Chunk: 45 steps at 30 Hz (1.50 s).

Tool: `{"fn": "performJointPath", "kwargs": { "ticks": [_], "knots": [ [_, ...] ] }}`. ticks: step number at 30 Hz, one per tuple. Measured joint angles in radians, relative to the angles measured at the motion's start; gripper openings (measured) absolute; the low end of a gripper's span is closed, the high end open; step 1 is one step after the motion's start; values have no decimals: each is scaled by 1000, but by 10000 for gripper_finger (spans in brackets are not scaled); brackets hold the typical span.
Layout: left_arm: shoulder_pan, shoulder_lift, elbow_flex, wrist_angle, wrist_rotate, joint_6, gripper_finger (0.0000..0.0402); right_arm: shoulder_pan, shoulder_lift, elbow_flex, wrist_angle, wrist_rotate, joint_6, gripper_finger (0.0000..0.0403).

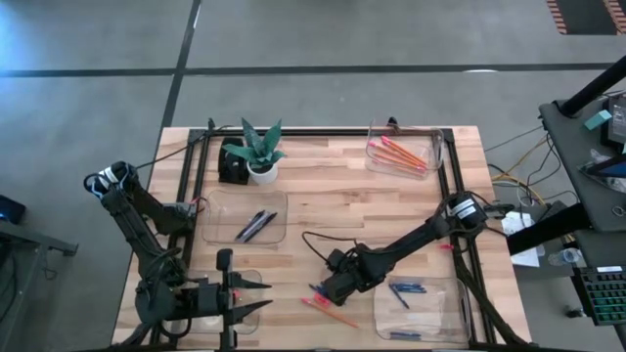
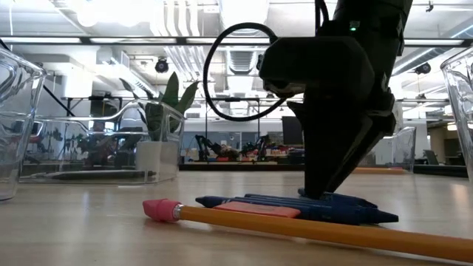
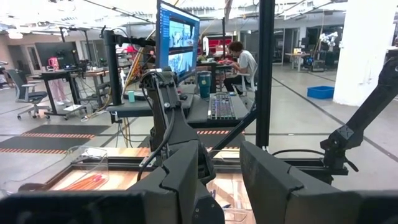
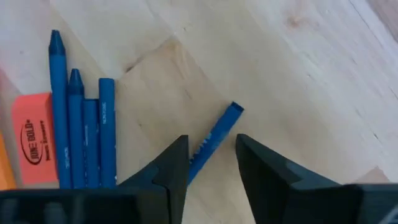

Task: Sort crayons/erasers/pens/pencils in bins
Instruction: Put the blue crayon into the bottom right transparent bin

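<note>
Crayon (image 4: 214, 135) lies between parted fingers of right gripper (image 4: 211, 163); unheld; eraser (image 4: 30, 137) beside.

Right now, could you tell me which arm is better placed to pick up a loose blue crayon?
Right. The right gripper is open astride a blue crayon on the table; the left gripper sits at the left front edge.

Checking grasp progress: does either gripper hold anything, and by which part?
Right gripper straddles one end of a loose blue crayon, fingers open, not clamped. Left gripper holds nothing.
</note>
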Motion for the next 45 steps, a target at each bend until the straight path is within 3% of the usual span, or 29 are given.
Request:
{"fn": "performJointPath", "kwargs": {
  "ticks": [7, 19, 27, 38, 45],
  "knots": [
    [1, 0, -3, 0, 0, 0, 107, 0, 0, 0, -24, 1, -30, 90],
    [0, 0, -5, 0, 0, 0, 107, -1, 0, 0, -42, -2, -263, 22],
    [0, 0, -6, 0, 0, 0, 107, -2, -9, -1, -47, -3, -334, 14],
    [4, 2, -8, -77, -7, -2, 107, -18, -166, -2, -86, 38, -520, 14],
    [7, 2, -8, -78, -32, -2, 107, -10, -329, -2, -154, 103, -498, 13]
  ]
}}
